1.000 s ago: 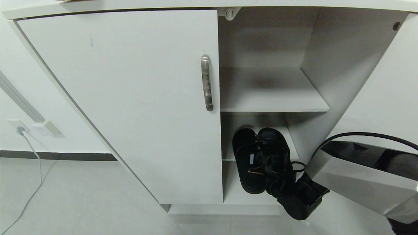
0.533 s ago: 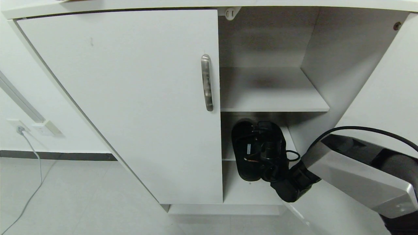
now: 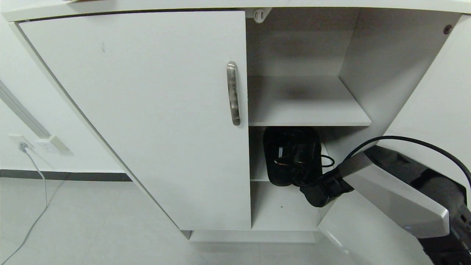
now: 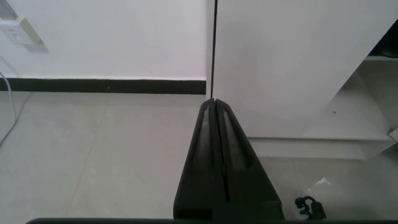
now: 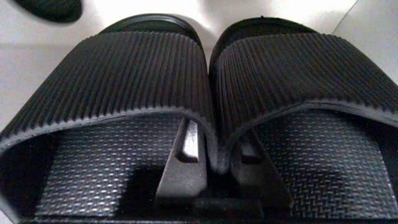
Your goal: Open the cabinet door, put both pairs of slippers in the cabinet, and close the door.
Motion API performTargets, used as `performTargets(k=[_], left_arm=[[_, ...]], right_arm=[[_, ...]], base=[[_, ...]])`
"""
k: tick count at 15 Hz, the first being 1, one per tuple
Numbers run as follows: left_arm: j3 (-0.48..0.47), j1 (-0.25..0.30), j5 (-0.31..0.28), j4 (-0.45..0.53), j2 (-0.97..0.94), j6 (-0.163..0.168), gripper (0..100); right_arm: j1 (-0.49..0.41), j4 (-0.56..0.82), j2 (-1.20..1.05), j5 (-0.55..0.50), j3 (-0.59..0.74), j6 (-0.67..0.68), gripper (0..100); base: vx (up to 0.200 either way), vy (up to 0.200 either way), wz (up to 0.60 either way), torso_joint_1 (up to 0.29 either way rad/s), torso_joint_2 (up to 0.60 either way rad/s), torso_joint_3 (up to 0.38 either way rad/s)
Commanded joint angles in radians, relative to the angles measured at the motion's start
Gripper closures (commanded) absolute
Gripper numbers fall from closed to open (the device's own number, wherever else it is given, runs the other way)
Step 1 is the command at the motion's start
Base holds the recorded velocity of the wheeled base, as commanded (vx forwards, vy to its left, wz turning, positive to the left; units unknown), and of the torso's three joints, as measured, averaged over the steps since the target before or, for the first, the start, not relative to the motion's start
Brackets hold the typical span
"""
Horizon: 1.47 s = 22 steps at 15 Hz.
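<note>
Head view: the right gripper (image 3: 308, 183) holds a pair of black slippers (image 3: 290, 154) inside the cabinet (image 3: 386, 55), in the compartment just beneath the middle shelf (image 3: 305, 103). The toes point toward the back and the heels overhang the front edge of the lower shelf (image 3: 257, 173). The right-hand door (image 3: 434, 103) stands wide open; the left-hand door (image 3: 140, 110), with its metal handle (image 3: 233, 94), is closed. Seen from the right wrist, the jaws pinch the slippers' adjoining inner sides together (one finger (image 5: 189, 152) under each ribbed strap). The left gripper (image 4: 215, 107) hangs above the tiled floor (image 4: 93, 155) near the cabinet's base, its jaws pressed together and holding nothing.
</note>
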Motion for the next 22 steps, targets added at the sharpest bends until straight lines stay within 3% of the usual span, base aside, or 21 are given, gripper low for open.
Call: performTargets(k=[1,12,13,18,22], left_arm=[[0.0,-0.001,0.0,0.0,0.001,0.0,100],[0.0,0.001,0.0,0.0,0.001,0.0,100],[0.0,-0.001,0.0,0.0,0.001,0.0,100],[0.0,0.001,0.001,-0.001,0.001,0.0,100],[0.0,0.001,0.0,0.0,0.001,0.0,100]], right_arm=[[-0.004,0.015,0.022,0.0,-0.038,0.0,100],[-0.017,0.058,0.045,0.0,-0.063,0.002,100],[-0.017,0.061,0.045,0.0,-0.063,0.002,0],[-0.01,0.078,0.028,-0.006,-0.032,0.002,0],[0.022,0.021,-0.085,-0.009,0.141,0.008,0]], base=[[0.0,0.0,0.0,0.0,0.0,0.0],[0.0,0.0,0.0,0.0,0.0,0.0],[0.0,0.0,0.0,0.0,0.0,0.0],[0.0,0.0,0.0,0.0,0.0,0.0],[0.0,0.0,0.0,0.0,0.0,0.0]])
